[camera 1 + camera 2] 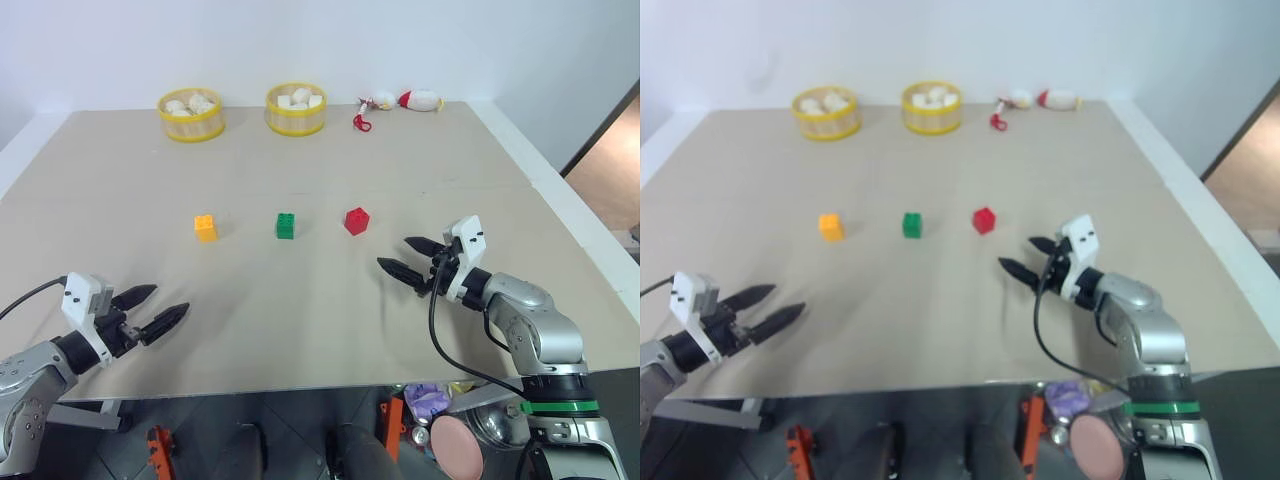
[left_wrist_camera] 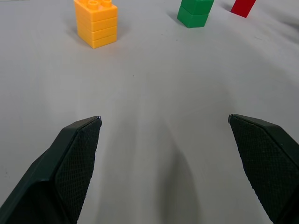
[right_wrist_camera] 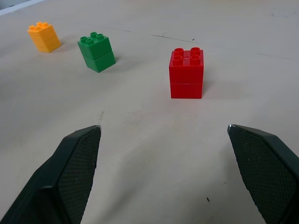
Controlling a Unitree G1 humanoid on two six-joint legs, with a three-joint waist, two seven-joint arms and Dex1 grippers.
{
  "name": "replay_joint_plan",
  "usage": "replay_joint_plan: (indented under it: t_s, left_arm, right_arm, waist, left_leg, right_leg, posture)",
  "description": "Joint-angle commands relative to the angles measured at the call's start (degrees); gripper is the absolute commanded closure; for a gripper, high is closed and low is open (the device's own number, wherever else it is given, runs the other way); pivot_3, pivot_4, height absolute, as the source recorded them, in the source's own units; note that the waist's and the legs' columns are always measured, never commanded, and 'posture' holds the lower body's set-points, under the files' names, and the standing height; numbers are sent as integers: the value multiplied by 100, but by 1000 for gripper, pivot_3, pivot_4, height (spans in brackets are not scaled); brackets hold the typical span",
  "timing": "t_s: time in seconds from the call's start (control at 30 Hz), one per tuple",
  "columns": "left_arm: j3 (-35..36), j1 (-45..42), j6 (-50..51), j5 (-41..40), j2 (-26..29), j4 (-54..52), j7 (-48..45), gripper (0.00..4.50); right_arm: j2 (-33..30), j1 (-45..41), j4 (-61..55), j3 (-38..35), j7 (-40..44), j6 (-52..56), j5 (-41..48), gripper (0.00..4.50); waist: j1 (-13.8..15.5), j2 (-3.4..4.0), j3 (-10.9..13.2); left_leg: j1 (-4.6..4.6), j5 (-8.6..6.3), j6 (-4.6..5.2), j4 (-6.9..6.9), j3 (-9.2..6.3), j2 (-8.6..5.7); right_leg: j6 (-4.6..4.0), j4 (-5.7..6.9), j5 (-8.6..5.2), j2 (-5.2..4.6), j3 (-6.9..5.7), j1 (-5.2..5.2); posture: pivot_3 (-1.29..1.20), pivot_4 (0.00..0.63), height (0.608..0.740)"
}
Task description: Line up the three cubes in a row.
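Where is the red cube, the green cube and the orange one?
red cube (image 3: 186, 83), right wrist view, on its front face.
green cube (image 1: 285, 227), left eye view, on its front side.
orange-yellow cube (image 2: 98, 25), left wrist view, on its side face.

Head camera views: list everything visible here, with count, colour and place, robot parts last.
orange-yellow cube: 1, orange-yellow, mid-table, left end of the row.
green cube: 1, green, mid-table, middle of the row.
red cube: 1, red, right end of the row, turned a little against the others.
baskets: 2, yellow, far edge of the table, each holding white lumps.
small toys: 2, white with red, far edge, right of the baskets.
table: 1, beige top with white rim.
left gripper: 1, black fingers, open, above the near left of the table, holding nothing.
right gripper: 1, black fingers, open, near right, just short of the red cube, holding nothing.
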Motion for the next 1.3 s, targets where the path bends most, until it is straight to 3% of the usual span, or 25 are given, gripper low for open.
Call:
replay_joint_plan:
  t_s: [0.03,0.23,0.63,1.3]
  left_arm:
    - [-56,-47,-98,-16,63,-260,-119,0]
    - [-598,-490,-393,81,-84,-511,-329,0]
    - [-1731,-1411,-309,180,-306,-763,-496,0]
    - [-1770,-1639,-372,414,-686,-477,-209,0]
  right_arm:
    - [-49,-212,70,46,-90,-154,-155,13]
    - [195,-904,916,456,-743,-413,-940,13]
    - [715,-2181,3066,885,-905,-1410,-1690,13]
    - [1536,-3137,4717,807,-1175,-2142,-1925,13]
  waist:
    - [-1,0,0]
    - [-6,-3,-1]
    - [-38,-4,-1]
    - [-112,-4,-1]
  left_leg:
    - [0,0,0,0,7,0]
    - [3,1,1,18,38,2]
    - [-1,2,5,24,52,13]
    - [4,2,5,25,63,45]
  right_leg:
    - [3,0,2,0,6,-2]
    - [10,0,24,6,39,-7]
    - [25,-3,38,23,60,-12]
    - [4,-3,54,54,70,-18]
  posture:
    - [0,150,740]
    - [0,150,740]
    - [0,150,740]
    - [0,150,740]
